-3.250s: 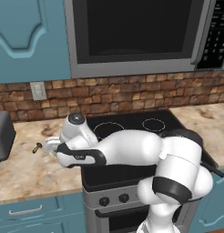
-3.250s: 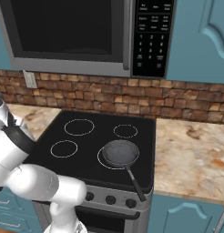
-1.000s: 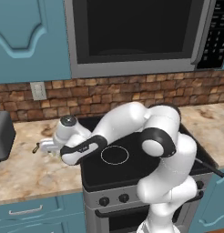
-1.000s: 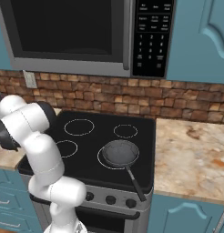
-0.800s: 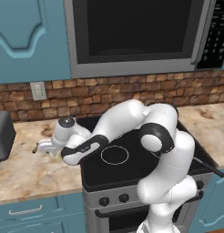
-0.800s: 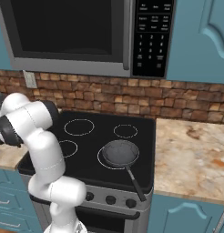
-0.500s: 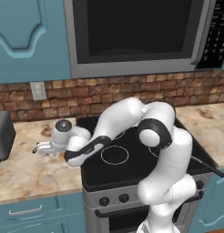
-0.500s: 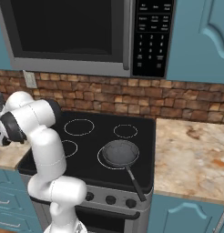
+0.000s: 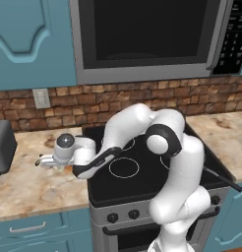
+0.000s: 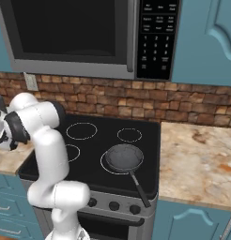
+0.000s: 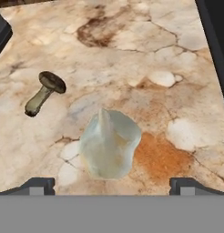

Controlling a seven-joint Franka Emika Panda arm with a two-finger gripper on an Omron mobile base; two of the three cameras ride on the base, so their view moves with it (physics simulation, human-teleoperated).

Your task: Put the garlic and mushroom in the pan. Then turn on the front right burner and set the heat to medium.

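Left base view: the arm reaches out at 9 o'clock of the cooktop, and the hand (image 9: 44, 161) hangs low over the desk (image 9: 24, 182).

Right base view: the pan (image 10: 124, 157) sits empty on the front right burner (image 10: 104, 165).

Hand view: the hand stands wide open, holding nothing, straddling the garlic (image 11: 109, 144); the mushroom (image 11: 44, 91) lies at 10 o'clock, apart. Picking up the garlic appears to be the step in hand; next, lower and close.
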